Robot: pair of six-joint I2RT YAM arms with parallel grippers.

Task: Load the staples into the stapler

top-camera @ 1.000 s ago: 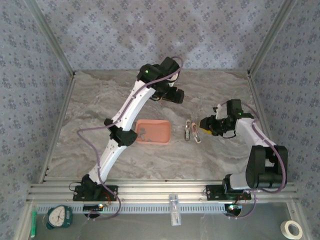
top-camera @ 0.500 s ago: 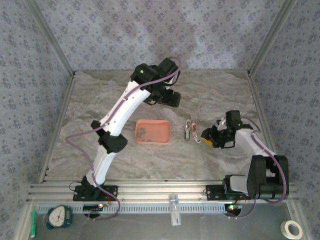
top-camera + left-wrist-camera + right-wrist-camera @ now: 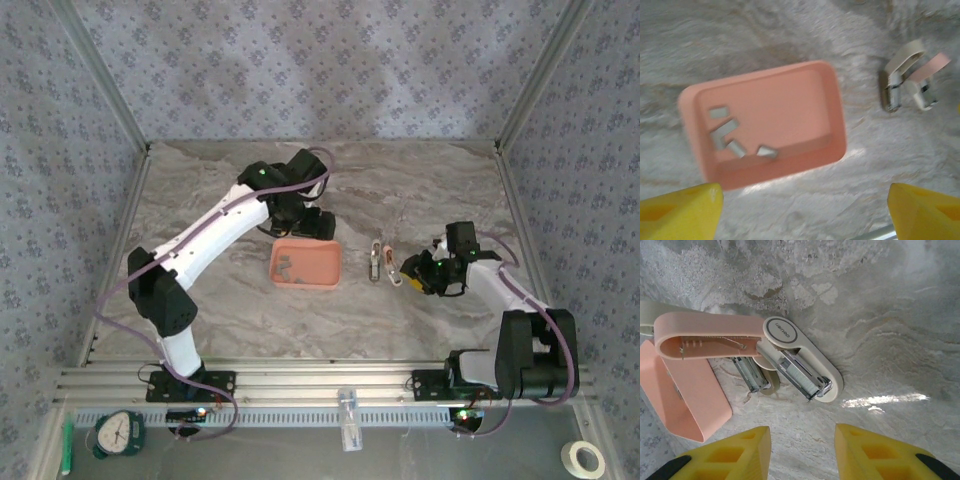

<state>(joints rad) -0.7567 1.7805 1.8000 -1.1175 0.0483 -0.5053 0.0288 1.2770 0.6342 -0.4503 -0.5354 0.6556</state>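
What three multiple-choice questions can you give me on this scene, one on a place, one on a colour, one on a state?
1. Where are the staples? A gripped by a pincer; B inside the tray; C under the tray.
2. What colour is the tray? A green; B blue; C salmon pink.
3. How is the stapler? A swung open; B shut; C lifted by a pincer.
Answers: 1 B, grey strips lie on the tray floor; 2 C, its walls show pink; 3 A, its lid stands away from the metal channel.

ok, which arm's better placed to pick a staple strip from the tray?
Left. Its jaws stand open right by the tray, aimed at the staples. The right arm's jaws face the opened stapler instead.
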